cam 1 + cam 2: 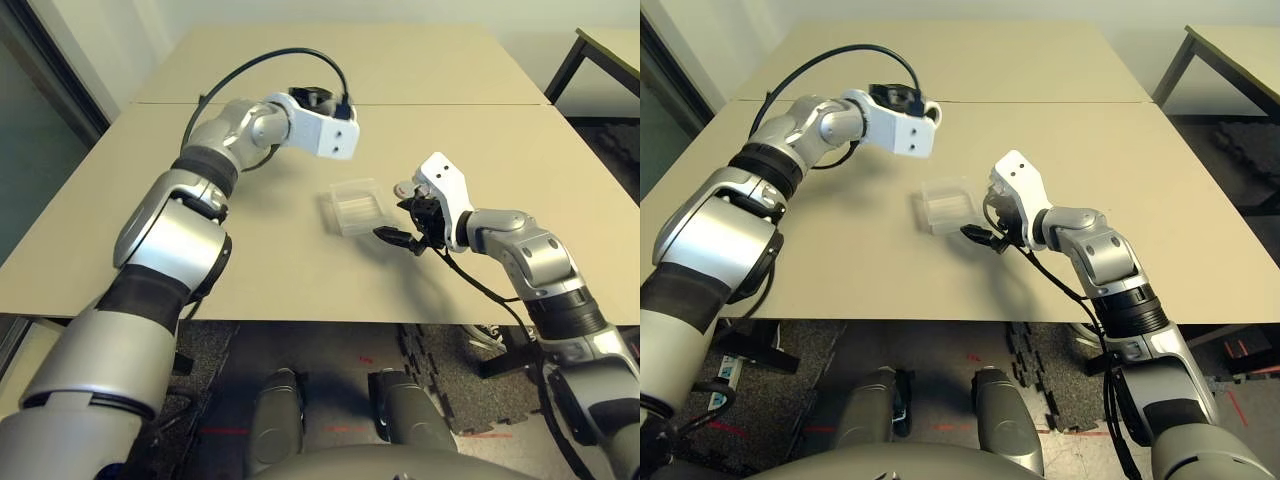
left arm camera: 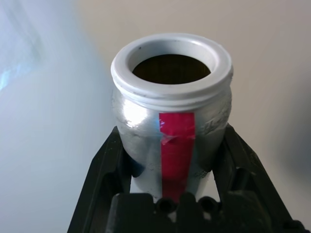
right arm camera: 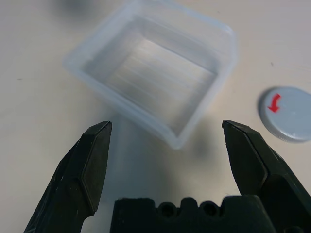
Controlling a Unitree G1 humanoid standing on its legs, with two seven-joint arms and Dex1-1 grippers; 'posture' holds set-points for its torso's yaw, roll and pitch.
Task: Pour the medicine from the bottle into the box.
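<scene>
The left fingers (image 2: 121, 165) are clamping the bottle (image 2: 172, 111); the right fingers (image 3: 92, 160) are gaping wide, empty, the box (image 3: 155, 77) lying just beyond their tips.

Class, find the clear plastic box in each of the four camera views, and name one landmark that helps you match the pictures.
Left eye view: the box lies mid-table, just ahead of the right gripper.
Right eye view: the box lies mid-table, beside the same gripper.
Left wrist view: not in it.
Right wrist view: the box sits just beyond the open fingertips, with the cap beside it.
Shared landmark: the right gripper.
</scene>
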